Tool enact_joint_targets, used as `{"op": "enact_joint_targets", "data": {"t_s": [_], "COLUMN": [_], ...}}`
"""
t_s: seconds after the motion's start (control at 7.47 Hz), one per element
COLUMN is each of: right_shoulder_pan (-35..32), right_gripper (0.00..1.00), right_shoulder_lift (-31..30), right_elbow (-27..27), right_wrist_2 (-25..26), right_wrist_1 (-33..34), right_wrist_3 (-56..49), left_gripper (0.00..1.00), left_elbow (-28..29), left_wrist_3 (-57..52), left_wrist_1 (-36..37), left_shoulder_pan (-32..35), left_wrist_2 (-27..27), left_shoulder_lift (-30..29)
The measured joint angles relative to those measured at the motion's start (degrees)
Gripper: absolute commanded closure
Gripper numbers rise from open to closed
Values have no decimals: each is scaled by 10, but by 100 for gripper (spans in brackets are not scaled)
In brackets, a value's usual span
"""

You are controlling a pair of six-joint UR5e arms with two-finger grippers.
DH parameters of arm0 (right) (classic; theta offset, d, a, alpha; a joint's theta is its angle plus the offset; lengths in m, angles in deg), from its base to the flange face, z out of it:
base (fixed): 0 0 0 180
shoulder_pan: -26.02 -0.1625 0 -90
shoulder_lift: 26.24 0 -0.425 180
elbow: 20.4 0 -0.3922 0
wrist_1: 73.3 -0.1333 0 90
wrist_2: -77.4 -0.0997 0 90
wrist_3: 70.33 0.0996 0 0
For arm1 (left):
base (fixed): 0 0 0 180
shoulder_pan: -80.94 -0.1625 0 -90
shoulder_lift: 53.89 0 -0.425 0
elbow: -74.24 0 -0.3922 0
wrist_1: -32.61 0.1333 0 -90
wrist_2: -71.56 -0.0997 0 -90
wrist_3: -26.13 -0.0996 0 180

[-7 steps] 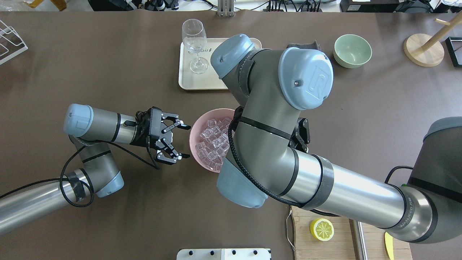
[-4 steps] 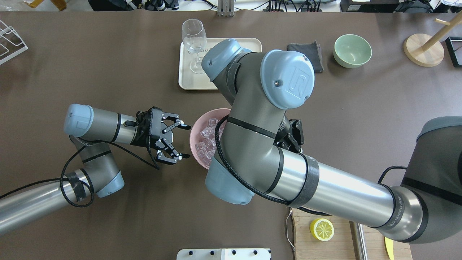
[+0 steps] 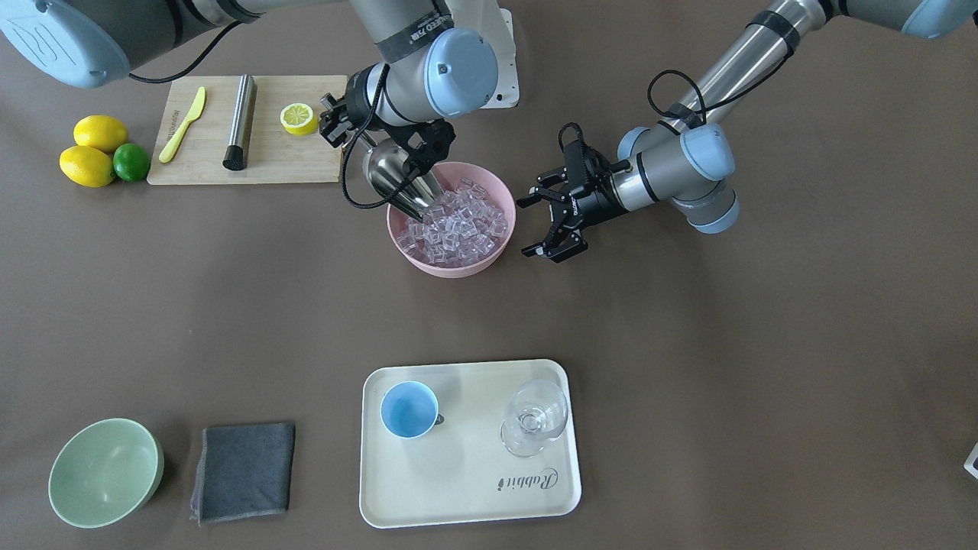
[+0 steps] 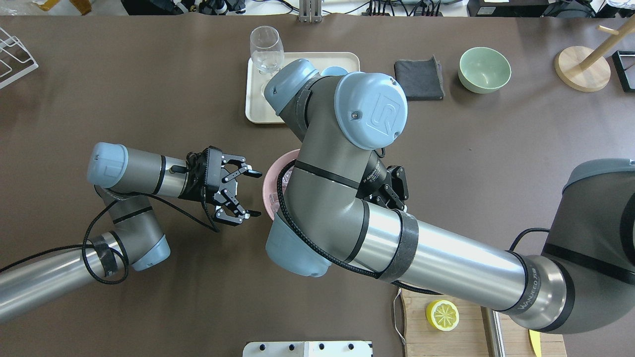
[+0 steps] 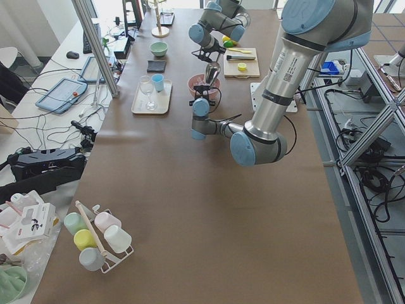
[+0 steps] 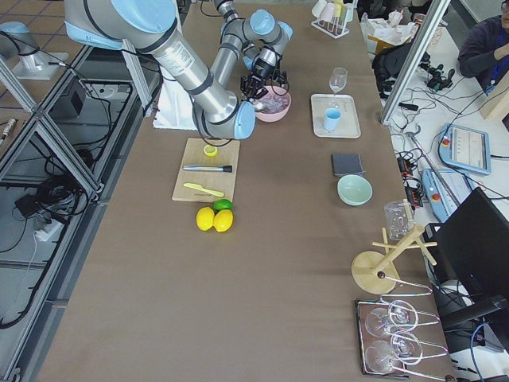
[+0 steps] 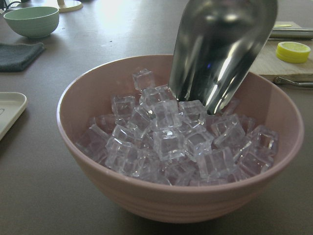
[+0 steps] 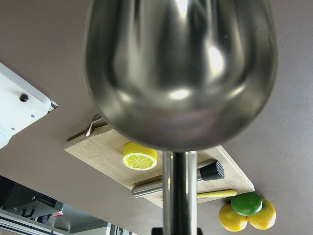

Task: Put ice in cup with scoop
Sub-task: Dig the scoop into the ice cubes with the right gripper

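- Your scoop (image 3: 393, 182) is polished steel: a rounded trough on a straight rod handle. Bright reflections run down it in the left wrist view.
- Its long axis slants steeply, with the open lip down among the ice (image 7: 168, 142) and the handle rising toward the robot's base.
- The right gripper (image 3: 374, 140) is clenched on that handle.
- The ice is a heap of glassy cubes in a smooth pink bowl (image 7: 73, 147). The scoop's lip touches the cubes on the side nearest the bamboo cutting board (image 3: 206, 164).
- The left gripper (image 4: 257, 194) hangs just beside the bowl, jaws spread, holding nothing.
- The light-blue cup (image 3: 409, 410) stands upright on a cream tray (image 3: 474, 496), beside a stemmed glass (image 3: 535, 416) and well apart from the bowl.
- The table (image 3: 688, 344) is matte brown. Metal framing and cables line the room beside it.
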Motion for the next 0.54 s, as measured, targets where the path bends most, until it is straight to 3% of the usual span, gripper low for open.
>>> {"op": "enact_joint_targets", "data": {"t_s": [0.54], "right_shoulder_pan": [0], "right_gripper": [100], "right_shoulder_lift": [11], "right_elbow": [29], "right_wrist_2": [0], "right_wrist_1": [-34], "right_wrist_3": [5], "left_gripper": [2], "left_elbow": [0], "left_wrist_3": [0], "left_wrist_1": [0], "left_shoulder_pan": [2], "left_wrist_2": [-1], "left_shoulder_lift": [0]}}
